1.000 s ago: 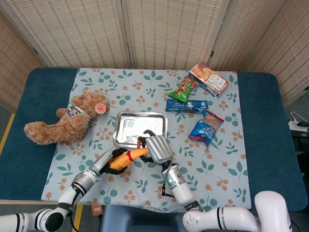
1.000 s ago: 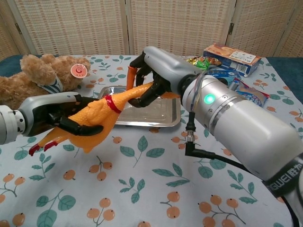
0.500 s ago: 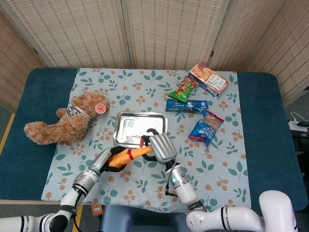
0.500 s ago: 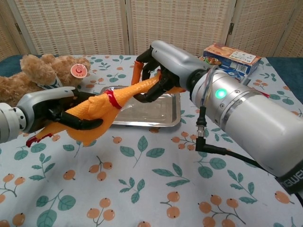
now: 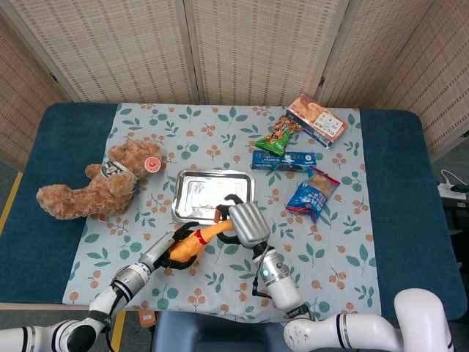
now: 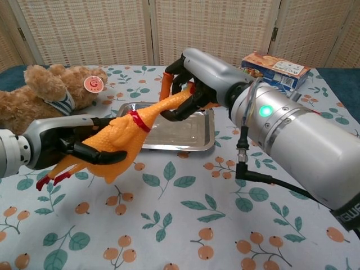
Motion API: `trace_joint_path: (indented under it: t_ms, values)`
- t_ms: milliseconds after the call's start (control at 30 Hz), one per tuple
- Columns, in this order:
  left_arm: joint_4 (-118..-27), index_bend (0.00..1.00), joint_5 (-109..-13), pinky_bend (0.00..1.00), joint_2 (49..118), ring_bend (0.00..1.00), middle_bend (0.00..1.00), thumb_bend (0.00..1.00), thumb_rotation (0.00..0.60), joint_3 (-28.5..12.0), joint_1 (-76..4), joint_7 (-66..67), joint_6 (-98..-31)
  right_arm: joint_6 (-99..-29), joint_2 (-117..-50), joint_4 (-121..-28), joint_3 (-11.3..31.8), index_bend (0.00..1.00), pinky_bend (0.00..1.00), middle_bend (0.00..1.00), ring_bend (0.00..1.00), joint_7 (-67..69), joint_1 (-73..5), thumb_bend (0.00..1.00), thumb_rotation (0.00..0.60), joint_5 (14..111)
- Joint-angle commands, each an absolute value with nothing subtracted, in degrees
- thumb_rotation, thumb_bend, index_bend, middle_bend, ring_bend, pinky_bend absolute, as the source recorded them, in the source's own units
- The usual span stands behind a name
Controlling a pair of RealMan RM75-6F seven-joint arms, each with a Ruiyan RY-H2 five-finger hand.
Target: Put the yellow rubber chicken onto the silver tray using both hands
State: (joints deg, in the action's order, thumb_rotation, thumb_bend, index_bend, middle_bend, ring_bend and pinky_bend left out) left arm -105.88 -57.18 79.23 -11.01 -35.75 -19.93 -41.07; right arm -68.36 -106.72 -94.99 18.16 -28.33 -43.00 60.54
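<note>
The yellow rubber chicken (image 6: 121,140) (image 5: 192,243) hangs in the air, held by both hands just in front of the silver tray (image 6: 194,140) (image 5: 207,189). My left hand (image 6: 64,147) (image 5: 170,249) grips its body near the red feet. My right hand (image 6: 194,79) (image 5: 238,224) holds its neck and head end over the tray's near edge. The tray has nothing in it.
A brown teddy bear (image 5: 95,187) (image 6: 39,93) lies left of the tray. Behind and to the right lie a green snack bag (image 5: 278,133), a cracker box (image 5: 316,119) (image 6: 275,66), a blue bar pack (image 5: 283,159) and a blue snack bag (image 5: 312,192).
Both hands have carried the chicken a little to the right and toward the tray; its head end now sits slightly farther over the tray's near edge.
</note>
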Motion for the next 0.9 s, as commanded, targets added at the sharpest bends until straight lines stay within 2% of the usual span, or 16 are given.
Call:
trace_joint_path:
  t_ms: [33, 333, 367, 433, 467, 533, 567, 633, 667, 767, 900]
  values:
    - [-104.6, 0.00, -61.9, 0.07, 76.6, 0.00, 0.00, 0.32, 0.600, -13.3, -35.8, -28.2, -33.9, -68.3, -106.8, -94.7, 18.0, 0.86, 0.66, 0.62, 0.68, -28.2, -43.1, 0.30, 0.600, 60.6]
    - [-103.2, 0.00, -66.9, 0.08, 76.0, 0.00, 0.00, 0.33, 0.600, -13.2, -35.6, -31.8, -32.8, -68.7, -106.7, -94.9, 18.1, 0.86, 0.66, 0.62, 0.68, -28.1, -43.2, 0.30, 0.600, 60.7]
    - [-103.2, 0.00, -66.7, 0.12, 76.0, 0.00, 0.00, 0.35, 0.600, -13.2, -35.6, -31.6, -33.3, -68.7, -106.7, -95.0, 18.1, 0.86, 0.66, 0.62, 0.68, -28.1, -43.2, 0.30, 0.600, 60.7]
    - [-103.5, 0.08, -65.2, 0.23, 76.5, 0.03, 0.02, 0.41, 0.600, -13.2, -35.2, -31.0, -35.4, -68.8, -106.7, -95.1, 18.1, 0.86, 0.66, 0.62, 0.68, -28.2, -43.2, 0.30, 0.600, 60.8]
    - [-103.4, 0.20, -64.3, 0.34, 76.8, 0.12, 0.11, 0.49, 0.600, -13.2, -35.1, -30.2, -36.5, -68.8, -106.7, -95.1, 18.1, 0.86, 0.66, 0.62, 0.68, -28.2, -43.3, 0.30, 0.600, 60.7]
    - [-103.8, 0.46, -61.4, 0.58, 77.4, 0.38, 0.39, 0.71, 0.600, -13.1, -35.0, -28.8, -38.3, -68.9, -106.7, -95.2, 18.1, 0.86, 0.66, 0.62, 0.68, -28.3, -43.3, 0.30, 0.600, 60.7]
    - [-104.0, 0.55, -60.2, 0.68, 77.6, 0.47, 0.49, 0.82, 0.600, -13.2, -35.1, -28.3, -38.8, -68.9, -106.7, -95.2, 18.1, 0.86, 0.66, 0.62, 0.68, -28.3, -43.3, 0.30, 0.600, 60.7]
    - [-104.2, 0.67, -58.5, 0.83, 77.9, 0.59, 0.63, 0.97, 0.600, -12.9, -35.4, -26.9, -39.6, -69.0, -106.7, -95.1, 18.0, 0.86, 0.66, 0.62, 0.68, -28.3, -43.3, 0.30, 0.600, 60.7]
    - [-104.5, 0.71, -57.7, 0.90, 78.1, 0.65, 0.69, 1.00, 0.600, -13.0, -35.3, -26.6, -40.4, -69.0, -106.7, -95.1, 18.0, 0.86, 0.66, 0.62, 0.68, -28.4, -43.3, 0.30, 0.600, 60.7]
    - [-104.9, 0.75, -57.3, 0.98, 78.6, 0.72, 0.77, 1.00, 0.600, -12.8, -35.2, -25.1, -41.9, -68.9, -106.8, -94.7, 18.0, 0.86, 0.66, 0.62, 0.68, -28.3, -43.4, 0.30, 0.600, 60.5]
    - [-105.6, 0.75, -57.3, 1.00, 78.8, 0.76, 0.81, 1.00, 0.600, -12.6, -35.1, -24.2, -42.8, -68.7, -106.9, -94.4, 18.0, 0.86, 0.66, 0.62, 0.68, -28.0, -43.4, 0.30, 0.600, 60.3]
